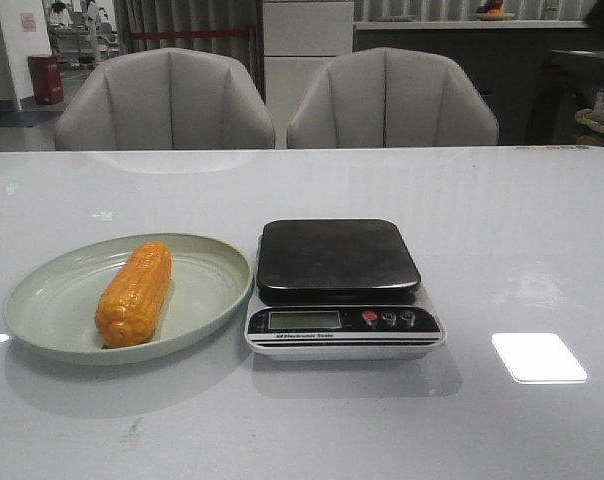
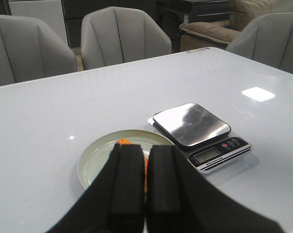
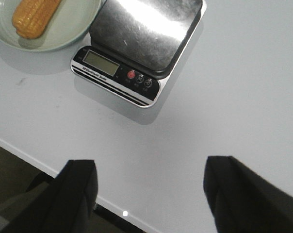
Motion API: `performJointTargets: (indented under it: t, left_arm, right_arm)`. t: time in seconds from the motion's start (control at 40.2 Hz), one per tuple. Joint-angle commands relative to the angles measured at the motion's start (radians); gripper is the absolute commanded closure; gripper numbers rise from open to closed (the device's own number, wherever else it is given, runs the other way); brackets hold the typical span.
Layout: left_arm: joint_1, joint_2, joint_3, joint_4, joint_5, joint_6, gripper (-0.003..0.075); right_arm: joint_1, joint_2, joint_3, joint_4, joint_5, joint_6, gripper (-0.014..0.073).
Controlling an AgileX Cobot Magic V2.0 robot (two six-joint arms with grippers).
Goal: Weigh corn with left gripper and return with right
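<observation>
The corn (image 1: 134, 293) is an orange-yellow cob lying in a pale green plate (image 1: 42, 300) at the left of the table. It also shows in the right wrist view (image 3: 34, 15). In the left wrist view only slivers of the corn (image 2: 123, 142) show behind the fingers. The scale (image 1: 339, 286), with an empty black platform, stands right of the plate. My left gripper (image 2: 144, 160) is shut and empty, above and short of the plate. My right gripper (image 3: 151, 167) is wide open and empty, high over the table's front edge, short of the scale (image 3: 141, 39).
Two grey chairs (image 1: 167, 100) stand behind the table's far edge. A bright light patch (image 1: 538, 357) lies on the glossy table right of the scale. A sofa (image 2: 224, 29) stands beyond the table. A dark, blurred bit of an arm shows in the top right corner of the front view.
</observation>
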Motion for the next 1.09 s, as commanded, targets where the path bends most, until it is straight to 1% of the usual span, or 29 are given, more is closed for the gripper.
performJointTargets:
  t: [0.0, 0.199, 0.323, 0.448, 0.547, 0.647, 0.771, 0.821, 0.87, 0.92, 0.97, 0.995, 1.02, 1.069]
  left_arm:
    - [-0.002, 0.013, -0.022, 0.007, -0.069, -0.003, 0.0587]
    - [-0.002, 0.013, -0.022, 0.007, -0.069, -0.003, 0.0587]
    - [-0.002, 0.013, -0.022, 0.007, -0.069, -0.003, 0.0587]
    - [-0.002, 0.013, -0.022, 0.007, -0.069, -0.003, 0.0587]
    - [-0.002, 0.013, -0.022, 0.007, -0.069, -0.003, 0.0587]
    - [-0.002, 0.013, -0.022, 0.007, -0.069, -0.003, 0.0587]
    - [-0.002, 0.013, -0.022, 0.007, -0.069, -0.003, 0.0587]
    - [-0.002, 0.013, -0.022, 0.007, -0.069, -0.003, 0.0587]
    - [-0.002, 0.013, -0.022, 0.007, -0.069, -0.003, 0.0587]
    - [-0.002, 0.013, -0.022, 0.007, -0.069, -0.003, 0.0587]
    - [-0.002, 0.013, -0.022, 0.007, -0.069, -0.003, 0.0587]
    - [-0.002, 0.013, -0.022, 0.007, -0.069, -0.003, 0.0587]
    - [-0.002, 0.013, -0.022, 0.007, -0.069, -0.003, 0.0587]
    - [-0.002, 0.013, -0.022, 0.007, -0.069, -0.003, 0.0587]
  right_arm:
    - [-0.007, -0.127, 0.039, -0.009, -0.100, -0.010, 0.0029]
    - [-0.007, -0.385, 0.194, -0.025, -0.204, -0.011, 0.0029]
    - [-0.007, -0.567, 0.310, -0.026, -0.343, -0.031, 0.0029]
    - [-0.007, -0.729, 0.454, -0.026, -0.526, -0.044, 0.0029]
    - [-0.007, -0.799, 0.570, -0.026, -0.650, -0.044, 0.0029]
    - [-0.007, -0.815, 0.656, -0.026, -0.750, -0.044, 0.0029]
    - [-0.007, -0.813, 0.719, -0.026, -0.796, -0.044, 0.0035]
    - [-0.007, -0.813, 0.730, -0.026, -0.792, -0.044, 0.0066]
    - [-0.007, -0.813, 0.737, -0.026, -0.785, -0.044, 0.0147]
    - [-0.007, -0.813, 0.738, -0.026, -0.771, -0.044, 0.0260]
    - [-0.007, -0.813, 0.738, -0.026, -0.768, -0.044, 0.0412]
    - [-0.007, -0.813, 0.738, -0.026, -0.769, -0.044, 0.0466]
    - [-0.007, -0.813, 0.738, -0.026, -0.775, -0.044, 0.0468]
    - [-0.007, -0.813, 0.738, -0.026, -0.786, -0.044, 0.0434]
